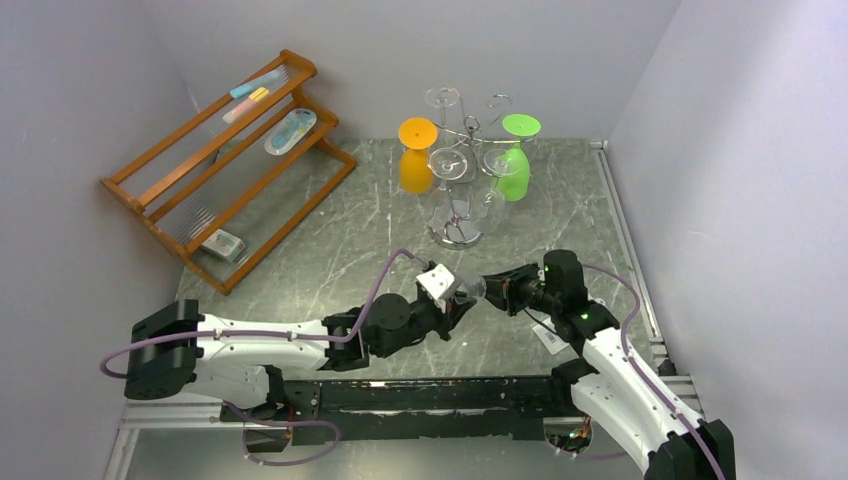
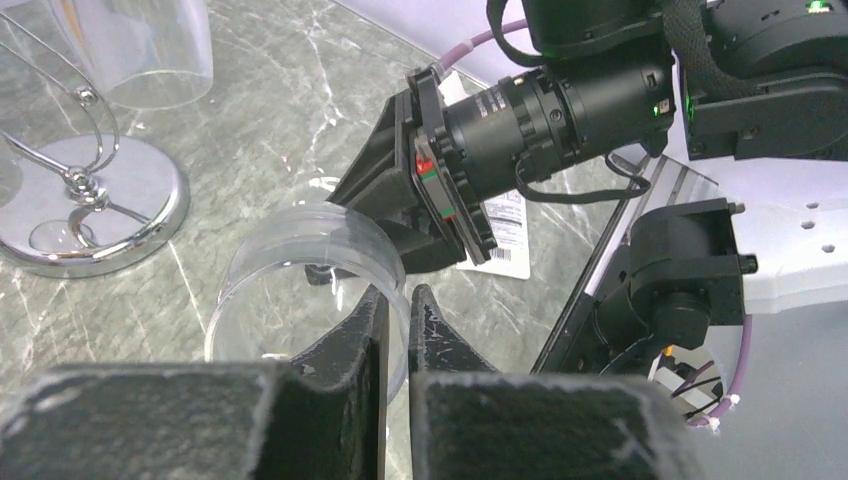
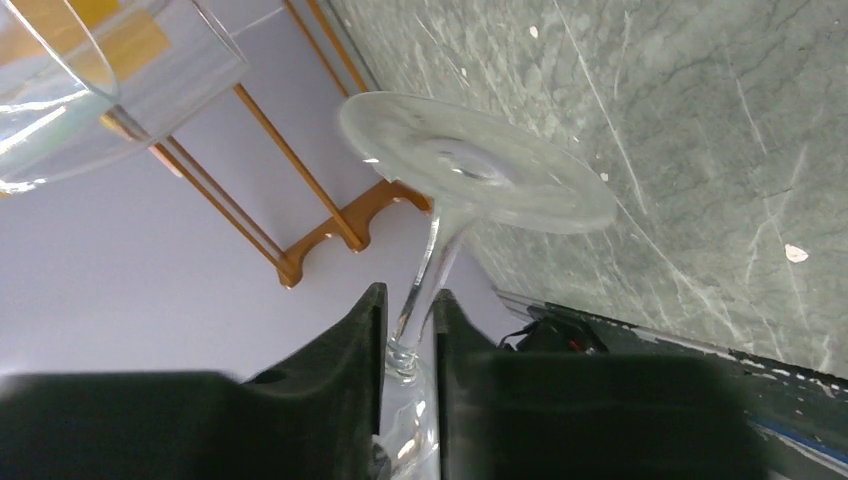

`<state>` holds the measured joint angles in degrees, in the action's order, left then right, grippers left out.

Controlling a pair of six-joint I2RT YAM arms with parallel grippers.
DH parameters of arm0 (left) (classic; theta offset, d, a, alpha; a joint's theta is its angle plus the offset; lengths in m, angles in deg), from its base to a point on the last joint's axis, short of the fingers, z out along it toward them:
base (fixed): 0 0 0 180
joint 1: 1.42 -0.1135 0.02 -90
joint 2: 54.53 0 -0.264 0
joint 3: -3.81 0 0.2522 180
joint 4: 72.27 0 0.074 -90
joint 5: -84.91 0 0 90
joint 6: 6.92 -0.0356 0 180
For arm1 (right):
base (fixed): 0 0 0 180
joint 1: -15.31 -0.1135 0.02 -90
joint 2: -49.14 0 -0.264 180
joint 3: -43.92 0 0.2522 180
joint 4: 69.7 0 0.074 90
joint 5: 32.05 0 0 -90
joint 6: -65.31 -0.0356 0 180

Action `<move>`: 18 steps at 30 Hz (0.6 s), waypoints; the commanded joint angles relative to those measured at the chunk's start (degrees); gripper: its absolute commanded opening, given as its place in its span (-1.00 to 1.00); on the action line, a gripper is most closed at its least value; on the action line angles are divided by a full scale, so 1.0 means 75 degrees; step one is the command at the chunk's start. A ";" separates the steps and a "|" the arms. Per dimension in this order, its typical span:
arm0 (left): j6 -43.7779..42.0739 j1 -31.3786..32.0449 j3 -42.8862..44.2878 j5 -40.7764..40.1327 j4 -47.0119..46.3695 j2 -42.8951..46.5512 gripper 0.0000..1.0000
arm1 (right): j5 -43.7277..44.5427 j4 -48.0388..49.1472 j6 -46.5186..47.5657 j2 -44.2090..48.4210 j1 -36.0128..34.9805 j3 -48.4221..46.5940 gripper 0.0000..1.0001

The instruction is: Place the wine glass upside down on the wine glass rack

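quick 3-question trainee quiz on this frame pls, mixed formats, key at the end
1. True or false: the left end effector pinches the wine glass by its stem.
2. Which part of the wine glass sits between the fingers of the right end effector? A: bowl rim. B: stem. C: foot.
3. Fill in: besides the orange glass, the other coloured glass upside down on the wine glass rack is ____.

Key
1. False: it pinches the bowl wall at the rim.
2. B.
3. Green: the green glass.
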<state>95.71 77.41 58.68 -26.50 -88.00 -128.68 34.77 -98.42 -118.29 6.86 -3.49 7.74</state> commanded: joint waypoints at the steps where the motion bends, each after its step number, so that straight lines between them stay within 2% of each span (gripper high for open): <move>1: 0.0320 0.0116 -0.0143 0.0160 -0.1023 -0.0026 -0.90 | -0.0009 0.0297 -0.0412 0.0180 0.0010 0.0129 -0.82; 2: 0.0470 0.0118 -0.0191 0.0080 -0.1008 -0.0021 -0.90 | 0.0058 0.0288 -0.0410 0.0227 0.0009 0.0123 -1.00; 3: 0.0587 0.0119 -0.0264 0.0003 -0.1043 0.0004 -0.87 | 0.0190 0.0236 -0.0385 0.0286 0.0011 0.0109 -1.00; 5: 0.0710 0.0119 -0.0407 -0.0064 -0.1153 0.0090 -0.59 | 0.0489 0.0155 -0.0254 0.0397 0.0003 0.0058 -1.00; 8: 0.1012 0.0119 -0.0539 -0.0280 -0.0966 0.0256 -0.02 | 0.1029 -0.0027 0.0219 0.0441 0.0010 -0.0145 -1.00; 11: 0.1382 0.0118 -0.0650 -0.0420 -0.0596 0.0516 0.28 | 0.1726 -0.0164 0.1025 0.0358 0.0017 -0.0481 -1.00; 15: 0.1816 0.0118 -0.0799 -0.0582 -0.0069 0.0954 0.46 | 0.2785 0.0082 0.2474 0.0370 0.0006 -0.0779 -1.00; 18: 0.2151 0.0108 -0.0565 -0.0876 0.0676 0.1208 0.50 | 0.3157 0.0712 0.3764 0.0508 0.0003 -0.0659 -1.00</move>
<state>106.98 78.04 53.36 -29.21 -87.94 -122.34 50.55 -98.75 -104.59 9.18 -3.19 3.96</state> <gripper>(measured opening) 0.743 0.059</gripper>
